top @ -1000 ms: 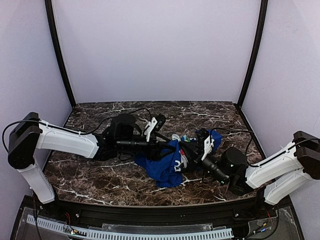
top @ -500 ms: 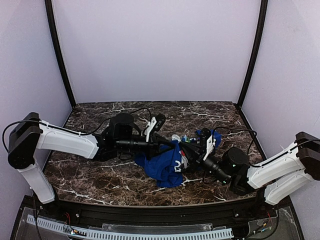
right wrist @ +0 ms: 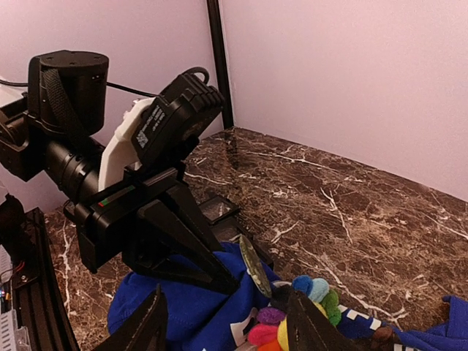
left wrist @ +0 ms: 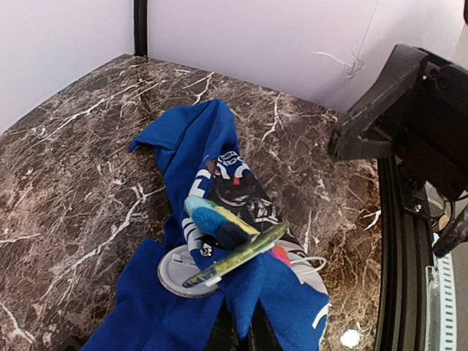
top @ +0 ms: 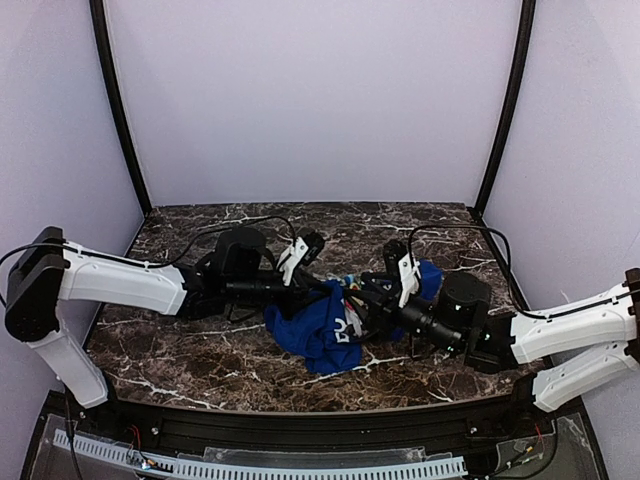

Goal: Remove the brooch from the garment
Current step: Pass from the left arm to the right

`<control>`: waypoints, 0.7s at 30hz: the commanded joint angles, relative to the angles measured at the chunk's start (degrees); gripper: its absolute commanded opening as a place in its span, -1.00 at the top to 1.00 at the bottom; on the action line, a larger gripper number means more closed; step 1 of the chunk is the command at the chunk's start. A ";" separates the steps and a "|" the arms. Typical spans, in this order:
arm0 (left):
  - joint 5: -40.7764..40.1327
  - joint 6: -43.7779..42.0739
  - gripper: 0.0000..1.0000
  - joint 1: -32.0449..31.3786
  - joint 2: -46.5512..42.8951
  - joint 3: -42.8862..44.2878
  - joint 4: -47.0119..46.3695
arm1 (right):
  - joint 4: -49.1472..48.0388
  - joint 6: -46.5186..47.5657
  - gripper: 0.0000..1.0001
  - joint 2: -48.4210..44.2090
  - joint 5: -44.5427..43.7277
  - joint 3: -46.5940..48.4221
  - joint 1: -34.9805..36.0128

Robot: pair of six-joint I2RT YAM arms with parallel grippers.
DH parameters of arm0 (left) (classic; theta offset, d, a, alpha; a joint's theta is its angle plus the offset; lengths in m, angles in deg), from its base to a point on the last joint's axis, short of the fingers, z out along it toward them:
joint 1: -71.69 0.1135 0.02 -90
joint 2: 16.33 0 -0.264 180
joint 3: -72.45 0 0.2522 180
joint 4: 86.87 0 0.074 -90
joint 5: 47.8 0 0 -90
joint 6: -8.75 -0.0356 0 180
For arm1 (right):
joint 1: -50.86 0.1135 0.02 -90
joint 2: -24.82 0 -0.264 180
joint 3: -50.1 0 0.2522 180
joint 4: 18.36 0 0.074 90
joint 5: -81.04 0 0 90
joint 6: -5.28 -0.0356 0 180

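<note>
The garment is a crumpled blue cloth with white and black print, lying mid-table between both arms. My left gripper is shut on a raised fold of the garment, and its fingers are mostly buried in cloth. The brooch stands edge-on just above that pinch as a small greenish-yellow disc, with bright pompom-like blobs against it. In the right wrist view the brooch sits between the left gripper's black fingers and my right gripper. The right gripper is open and straddles the cloth and the blobs.
A grey round disc rests on the cloth beside the brooch. The right arm's black body looms close on the right. White walls with black corner posts ring the table.
My left gripper has closed on the cloth and drawn it slightly left. My right gripper has gone from shut to open, and its arm has reached further in to the left.
</note>
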 commanded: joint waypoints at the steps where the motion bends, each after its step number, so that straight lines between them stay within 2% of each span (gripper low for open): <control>1: -4.67 -4.53 0.98 -0.44 -3.50 0.23 5.76 | 18.61 -2.36 -0.11 -0.40 -3.43 5.53 -0.38; 9: -7.14 -8.86 0.98 -2.96 -2.25 3.44 12.03 | 29.76 -2.15 -0.02 0.41 -4.13 12.23 -0.38; 21: -6.88 -10.09 0.98 -4.58 -1.21 5.15 13.73 | 27.98 -1.16 0.21 5.28 -2.73 15.15 -0.37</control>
